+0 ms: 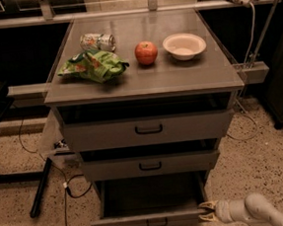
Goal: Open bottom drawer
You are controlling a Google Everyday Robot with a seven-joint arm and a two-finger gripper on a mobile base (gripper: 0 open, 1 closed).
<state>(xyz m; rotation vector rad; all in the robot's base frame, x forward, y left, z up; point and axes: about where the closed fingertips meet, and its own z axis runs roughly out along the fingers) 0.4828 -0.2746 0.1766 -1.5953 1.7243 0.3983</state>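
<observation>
At the foot of the grey metal cabinet [143,80], the bottom drawer [126,223], a slim grey metal panel with a small black bar handle [157,223], stands pulled well out, its dark interior exposed. The two-finger gripper [205,212] on a pale, tubular arm [256,210] sits at the right end of this drawer front. Its fingers [207,206] are nearly closed, with the tips just at the panel's corner. The mid-sized drawer [151,164] and tallest drawer [149,129] lie above. On top rest a green crinkled snack bag [93,65], a tipped can [97,41], a red apple [146,52] and a white bowl [184,45].
</observation>
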